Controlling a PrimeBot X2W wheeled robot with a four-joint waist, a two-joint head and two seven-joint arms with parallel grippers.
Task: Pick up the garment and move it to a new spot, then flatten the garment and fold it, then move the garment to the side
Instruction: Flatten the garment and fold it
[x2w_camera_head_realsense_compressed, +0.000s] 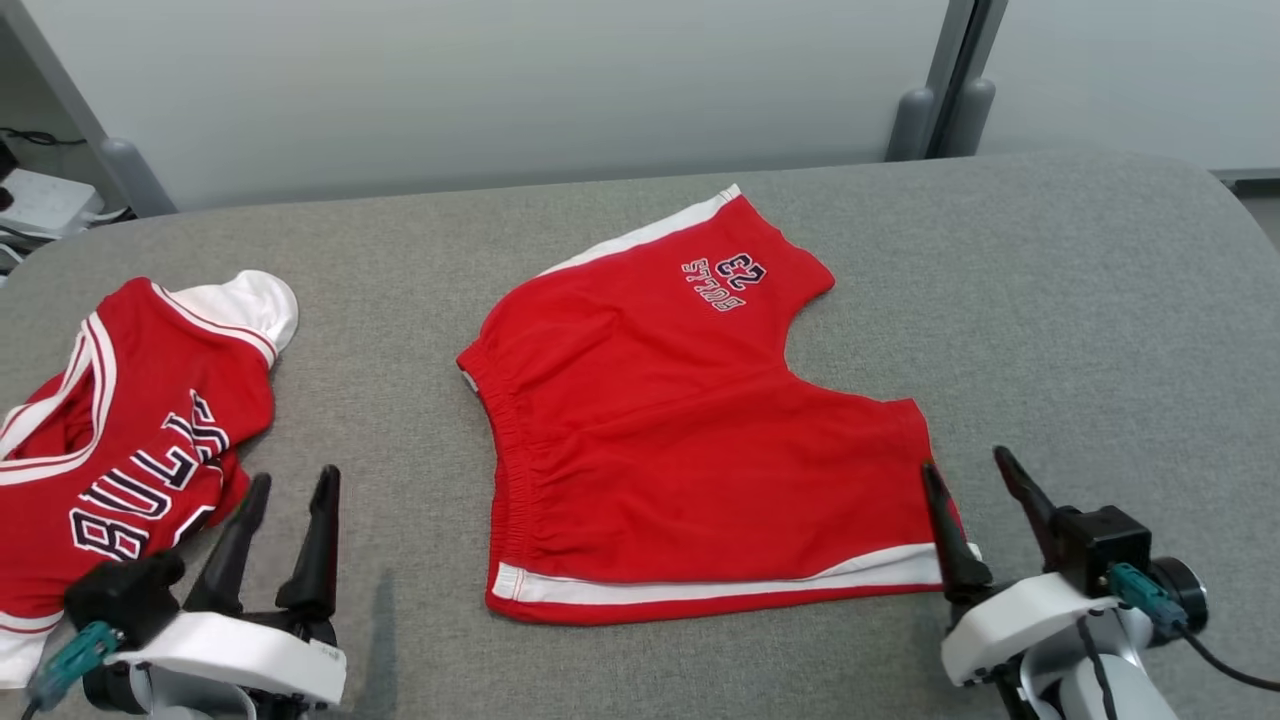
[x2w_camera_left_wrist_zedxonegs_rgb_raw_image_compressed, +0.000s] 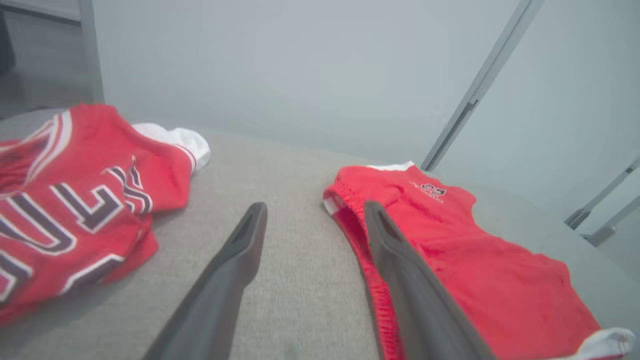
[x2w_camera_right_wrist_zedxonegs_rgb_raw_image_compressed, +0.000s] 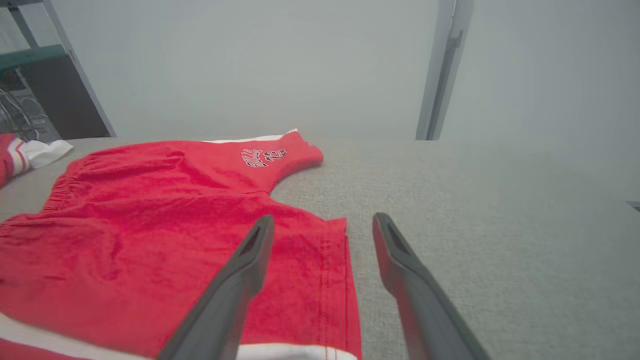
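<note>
The garment, a pair of red shorts with white side stripes and a small "23" print, lies spread flat in the middle of the grey table. My left gripper stands open at the lower left, between the shorts and a red jersey, holding nothing. In the left wrist view, the left gripper points past the waistband of the shorts. My right gripper is open at the near right leg hem. In the right wrist view, the right gripper straddles the hem edge of the shorts, its left finger over the cloth.
A red and white jersey with dark lettering lies crumpled at the table's left edge, close to my left gripper. A pale wall with grey posts stands behind the table. Bare grey cloth stretches to the right of the shorts.
</note>
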